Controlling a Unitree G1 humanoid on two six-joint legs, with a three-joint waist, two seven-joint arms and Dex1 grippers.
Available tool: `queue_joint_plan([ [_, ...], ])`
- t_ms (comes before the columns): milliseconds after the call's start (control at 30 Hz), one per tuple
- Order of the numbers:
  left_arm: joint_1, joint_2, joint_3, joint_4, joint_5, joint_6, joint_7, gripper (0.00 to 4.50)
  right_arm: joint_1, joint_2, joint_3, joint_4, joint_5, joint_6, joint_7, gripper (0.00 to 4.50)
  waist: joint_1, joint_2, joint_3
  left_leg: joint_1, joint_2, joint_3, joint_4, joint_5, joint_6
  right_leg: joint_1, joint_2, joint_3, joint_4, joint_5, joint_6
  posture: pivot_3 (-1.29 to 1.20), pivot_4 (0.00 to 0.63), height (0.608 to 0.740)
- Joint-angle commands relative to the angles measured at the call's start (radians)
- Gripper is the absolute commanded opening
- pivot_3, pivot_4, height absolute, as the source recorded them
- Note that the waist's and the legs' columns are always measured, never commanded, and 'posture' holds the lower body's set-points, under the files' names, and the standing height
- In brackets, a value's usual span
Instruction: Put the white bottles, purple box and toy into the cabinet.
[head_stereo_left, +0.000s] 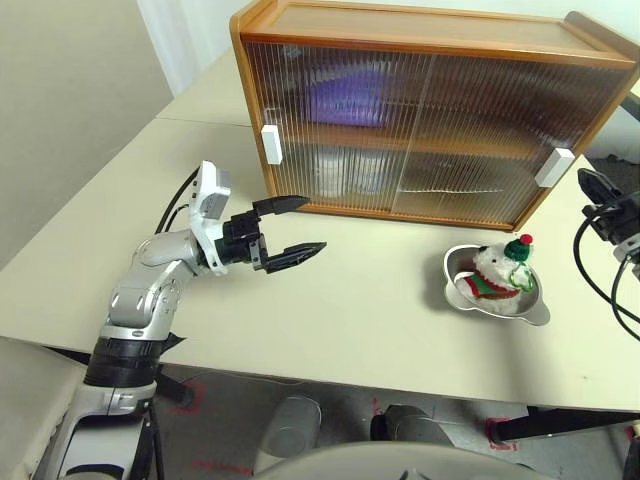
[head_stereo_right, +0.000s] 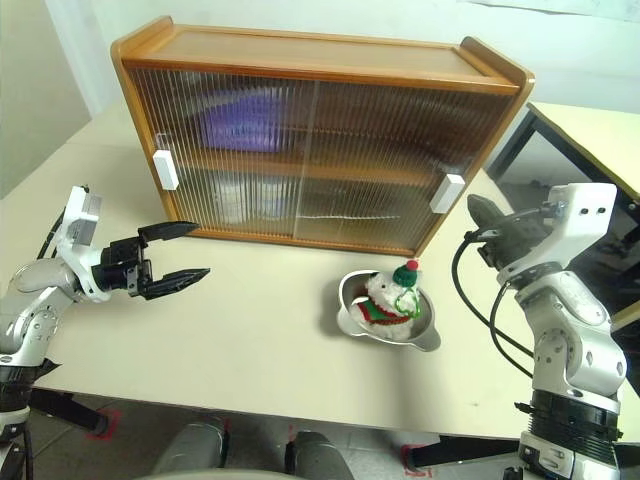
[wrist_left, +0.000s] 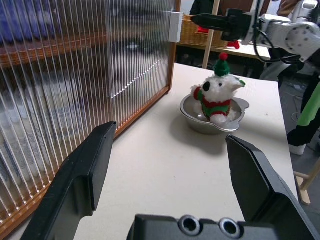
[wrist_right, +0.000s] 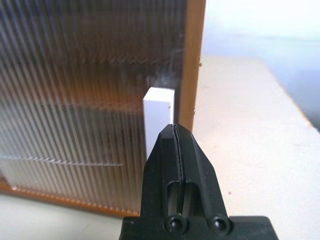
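Note:
The cabinet (head_stereo_left: 420, 25) stands at the back of the table with both ribbed doors shut. Behind the left door a purple blur on the upper shelf is the purple box (head_stereo_left: 345, 98). Pale blurs below it may be the white bottles (head_stereo_left: 345, 172); I cannot tell for sure. The toy (head_stereo_left: 500, 272) sits upright in a metal bowl (head_stereo_left: 458, 268) in front of the right door. My left gripper (head_stereo_left: 313, 224) is open and empty, pointing along the cabinet front near the left handle (head_stereo_left: 271, 144). My right gripper (head_stereo_right: 475, 210) is shut on nothing, its tip just before the right handle (wrist_right: 159, 115).
The cream table (head_stereo_left: 350, 320) spreads wide between the left gripper and the bowl. Its front edge runs close below both arms. A dark-framed table (head_stereo_right: 560, 130) with a cream top stands to the right of the cabinet.

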Motion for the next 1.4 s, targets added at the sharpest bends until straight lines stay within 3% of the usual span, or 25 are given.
queue_joint_plan([
  [33, 0.017, 0.012, 0.006, -0.011, -0.001, -0.009, -0.011, 4.50, -0.030, 0.005, -0.008, 0.044, -0.023, -0.011, -0.026, 0.02, 0.000, 0.000, 0.000, 0.000, 0.000, -0.001, 0.000, 0.000, 0.000, 0.000, 0.000, 0.000, 0.000, 0.000, 0.000, 0.20, 0.018, 0.740],
  [1400, 0.063, 0.026, 0.000, -0.037, 0.007, -0.021, 0.018, 4.50, -0.179, 0.050, 0.129, 0.057, -0.019, 0.126, 0.061, 0.02, 0.021, 0.002, -0.001, -0.004, 0.000, -0.004, 0.000, 0.000, 0.000, -0.004, 0.000, -0.001, 0.001, 0.001, -0.001, 0.25, 0.020, 0.740],
])
